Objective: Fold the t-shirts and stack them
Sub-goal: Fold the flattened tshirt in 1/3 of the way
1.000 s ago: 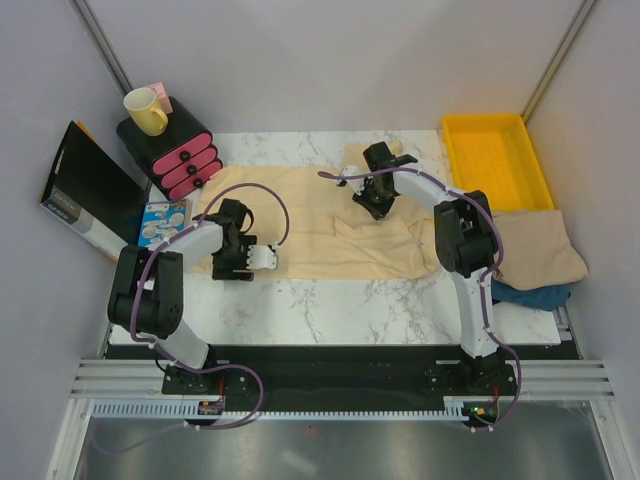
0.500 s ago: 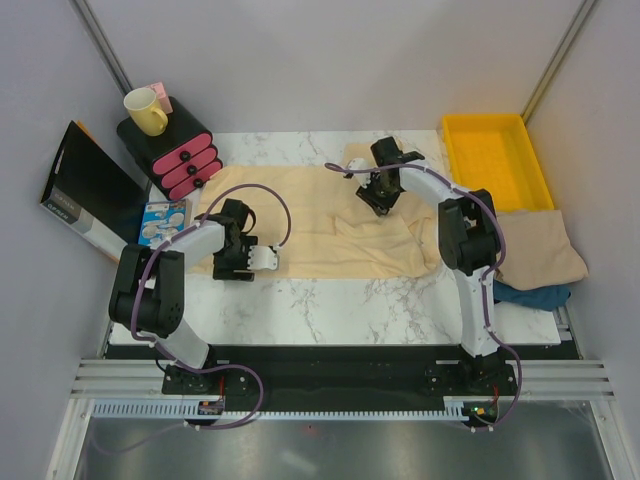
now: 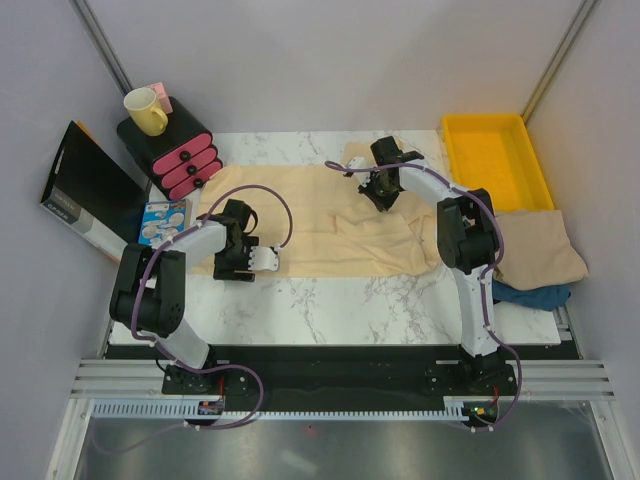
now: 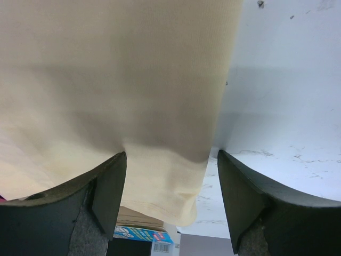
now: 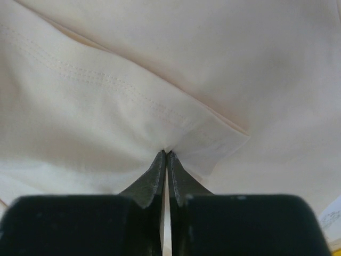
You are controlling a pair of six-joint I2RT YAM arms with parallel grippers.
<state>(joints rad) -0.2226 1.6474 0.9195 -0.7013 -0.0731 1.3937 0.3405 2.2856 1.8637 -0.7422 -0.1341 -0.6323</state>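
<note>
In the last second the right gripper [image 3: 381, 190] has moved a little toward the far edge of the spread t-shirt [image 3: 310, 215], and its jaws have closed narrow on a stitched fold of the cream fabric (the cloth puckers right at the tips). The left gripper [image 3: 262, 258] has not moved and stays wide open over the near left edge of the same t-shirt, which lies across the middle of the desk [image 3: 330, 300]. I judge the right side now has its hold for a fold, while the left has yet to grasp.
</note>
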